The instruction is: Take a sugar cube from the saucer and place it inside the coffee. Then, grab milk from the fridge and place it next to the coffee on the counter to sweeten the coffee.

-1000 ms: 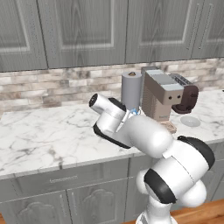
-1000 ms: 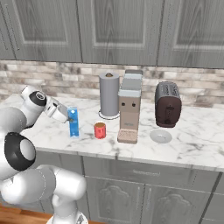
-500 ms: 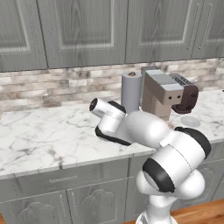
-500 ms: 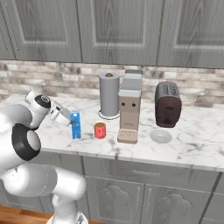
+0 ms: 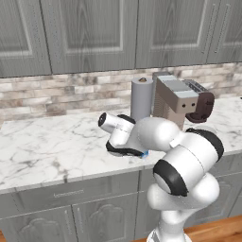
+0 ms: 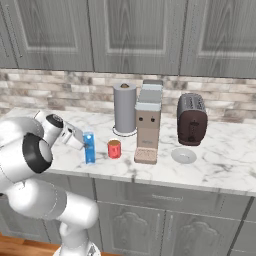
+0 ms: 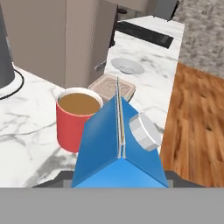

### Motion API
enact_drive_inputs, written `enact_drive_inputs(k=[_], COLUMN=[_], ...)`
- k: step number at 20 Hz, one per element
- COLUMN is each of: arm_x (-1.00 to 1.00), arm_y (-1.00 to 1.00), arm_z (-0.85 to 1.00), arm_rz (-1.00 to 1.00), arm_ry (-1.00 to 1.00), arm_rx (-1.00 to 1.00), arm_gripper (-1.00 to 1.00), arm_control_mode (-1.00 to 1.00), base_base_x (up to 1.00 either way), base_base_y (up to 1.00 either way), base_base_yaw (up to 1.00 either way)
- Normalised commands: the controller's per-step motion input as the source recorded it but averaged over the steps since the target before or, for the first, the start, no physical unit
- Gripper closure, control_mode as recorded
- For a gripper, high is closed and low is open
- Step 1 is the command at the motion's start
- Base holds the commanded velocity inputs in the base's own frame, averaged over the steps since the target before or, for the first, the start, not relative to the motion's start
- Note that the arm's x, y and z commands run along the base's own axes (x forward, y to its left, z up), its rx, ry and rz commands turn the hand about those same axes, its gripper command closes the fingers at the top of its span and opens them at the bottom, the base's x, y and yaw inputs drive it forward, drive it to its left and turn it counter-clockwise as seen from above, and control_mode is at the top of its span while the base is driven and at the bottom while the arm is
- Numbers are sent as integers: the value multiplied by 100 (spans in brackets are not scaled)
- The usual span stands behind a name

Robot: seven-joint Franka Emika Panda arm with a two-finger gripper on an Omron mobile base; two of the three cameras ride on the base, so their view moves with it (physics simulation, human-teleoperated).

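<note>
Milk (image 6: 89, 147) stands clamped in the tool (image 6: 84, 144), just beside the coffee (image 6: 114, 149) on the counter (image 6: 220, 160).

The milk (image 6: 89, 147) stands on the counter (image 6: 220, 165) just left of the coffee (image 6: 114, 149), saucer (image 6: 183, 156) farther right.

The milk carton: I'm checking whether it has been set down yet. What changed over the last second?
The arm sank and folded lower over the counter, carrying the milk carton down beside the coffee; the tool is closed on it. The coffee, saucer, paper towel roll and toaster kept their places.
</note>
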Motion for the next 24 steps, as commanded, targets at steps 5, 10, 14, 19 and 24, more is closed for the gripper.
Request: enact_drive_inputs(k=[5, 10, 14, 19, 24], arm_x=[18, 18, 23, 2, 0], arm_y=[-1, 0, 0, -4, -5], arm_z=[-2, 4, 0, -21, -28], arm_rz=[-3, -4, -1, 0, 0], arm_ry=[-9, -10, -4, -1, 0], arm_rx=[0, 0, 0, 0, 0], arm_gripper=[100, 100, 100, 100, 100], arm_control_mode=[-100, -100, -100, -100, -100], base_base_x=[0, 0, 0, 0, 0], base_base_y=[0, 0, 0, 0, 0], base_base_yaw=[0, 0, 0, 0, 0])
